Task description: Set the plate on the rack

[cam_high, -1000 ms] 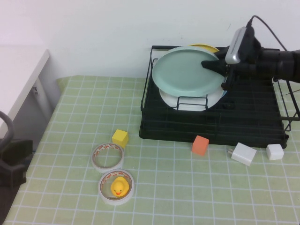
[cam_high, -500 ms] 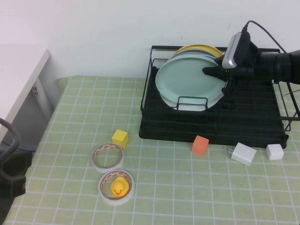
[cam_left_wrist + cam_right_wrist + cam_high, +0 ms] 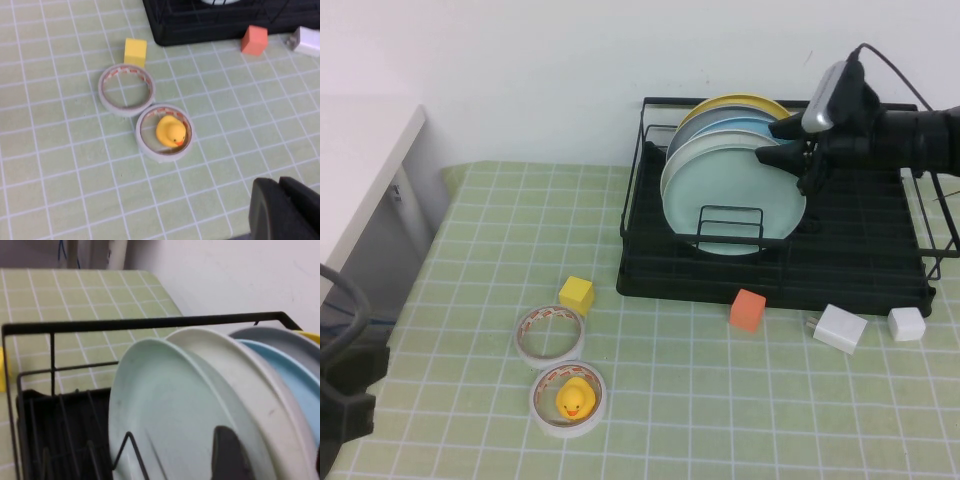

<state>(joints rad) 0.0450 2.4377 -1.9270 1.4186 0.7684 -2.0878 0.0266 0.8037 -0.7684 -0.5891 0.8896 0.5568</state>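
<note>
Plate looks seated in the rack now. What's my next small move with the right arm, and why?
Probably open the right gripper and back it off. The plate stands nearly upright in the rack, in front of the white plate, with its rim between the fingers. The left gripper is parked near the table's front-left edge.
</note>
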